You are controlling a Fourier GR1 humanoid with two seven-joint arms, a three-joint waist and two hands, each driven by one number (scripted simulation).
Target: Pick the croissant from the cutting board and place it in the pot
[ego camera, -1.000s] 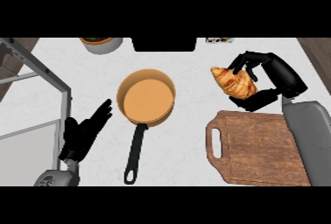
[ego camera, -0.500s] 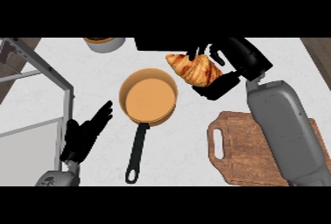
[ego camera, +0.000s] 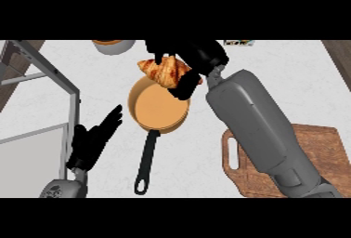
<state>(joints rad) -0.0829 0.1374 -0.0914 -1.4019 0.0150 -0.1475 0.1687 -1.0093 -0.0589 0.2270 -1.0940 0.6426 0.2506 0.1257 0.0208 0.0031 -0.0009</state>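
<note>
Overhead, the right hand had its fingers curled round the croissant, long axis slanting across the pan's far rim, while the left hand rested open near the counter edge.

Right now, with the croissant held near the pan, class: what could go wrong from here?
1. The right hand holds the croissant over the far rim of the orange pan, not its middle; released there, it might catch the rim and land on the counter.
2. Lowering further, the hand could nudge the rim and shift the pan by its black handle.
3. The left hand rests open close beside the pan; a sliding pan could hit it.
</note>
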